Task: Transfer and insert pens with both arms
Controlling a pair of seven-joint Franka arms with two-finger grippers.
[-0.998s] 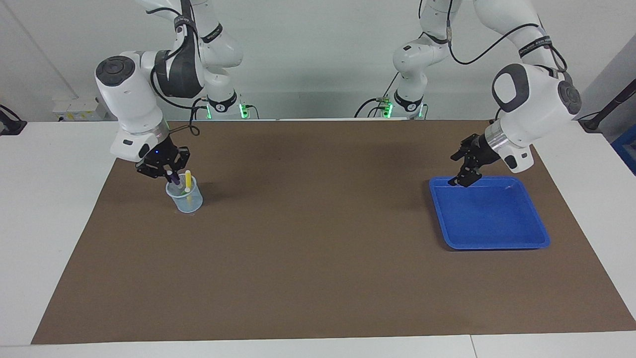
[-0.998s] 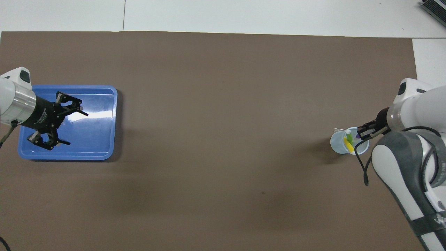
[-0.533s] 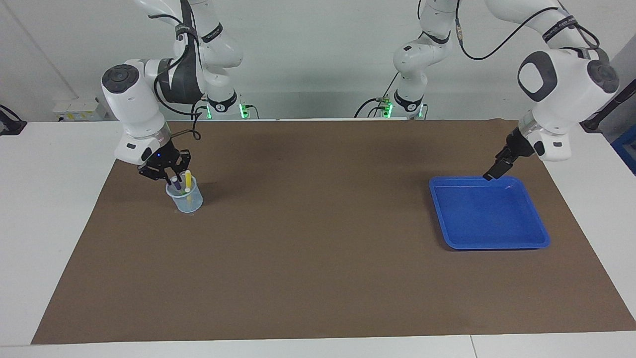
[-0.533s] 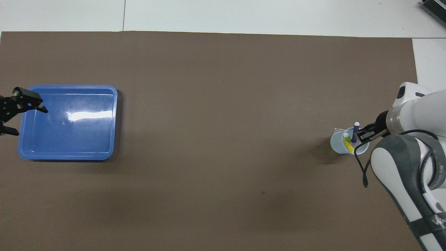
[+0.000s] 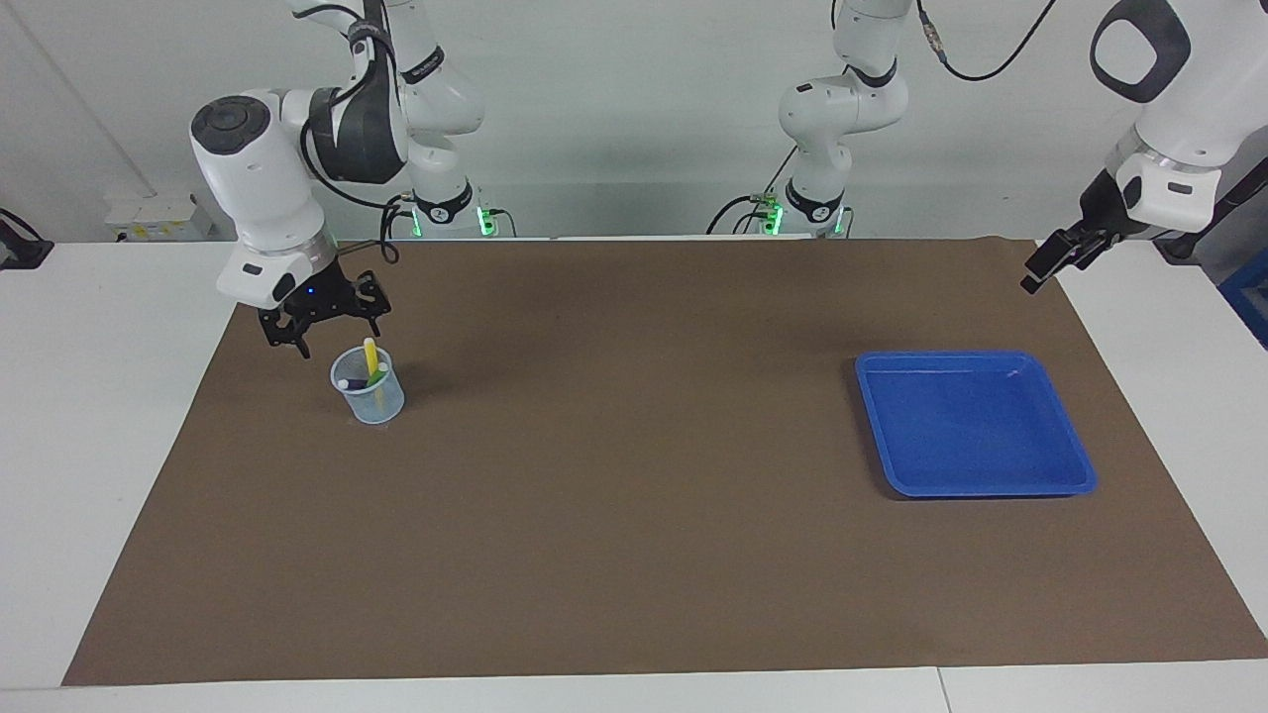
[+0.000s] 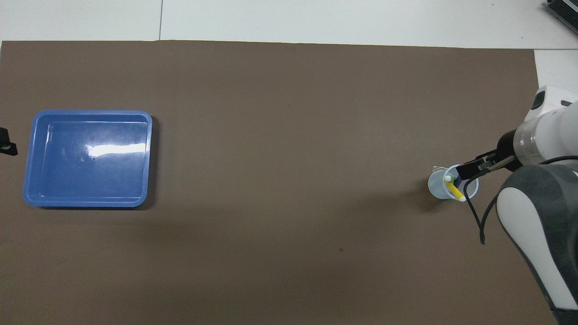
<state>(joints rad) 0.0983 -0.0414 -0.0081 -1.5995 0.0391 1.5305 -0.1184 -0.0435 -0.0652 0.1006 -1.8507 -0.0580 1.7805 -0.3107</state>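
Observation:
The three pens stand in a clear plastic cup [image 5: 369, 394] at the right arm's end of the mat. The yellow pen [image 5: 370, 356] sticks up highest, the green pen [image 5: 379, 374] leans beside it, and the purple pen [image 5: 346, 383] sits low with its whitish end up. The cup also shows in the overhead view [image 6: 437, 186], with the yellow pen [image 6: 454, 188] across it. My right gripper [image 5: 323, 332] hangs open and empty just above the cup. My left gripper [image 5: 1050, 259] is raised over the mat's corner at the left arm's end, holding nothing.
An empty blue tray [image 5: 976, 426] lies on the brown mat toward the left arm's end; it also shows in the overhead view [image 6: 88, 158]. White table borders the mat on all sides but the arms' side.
My right gripper let go of the purple pen into the cup and rose, open. My left gripper lifted off the tray and swung up toward the mat's corner.

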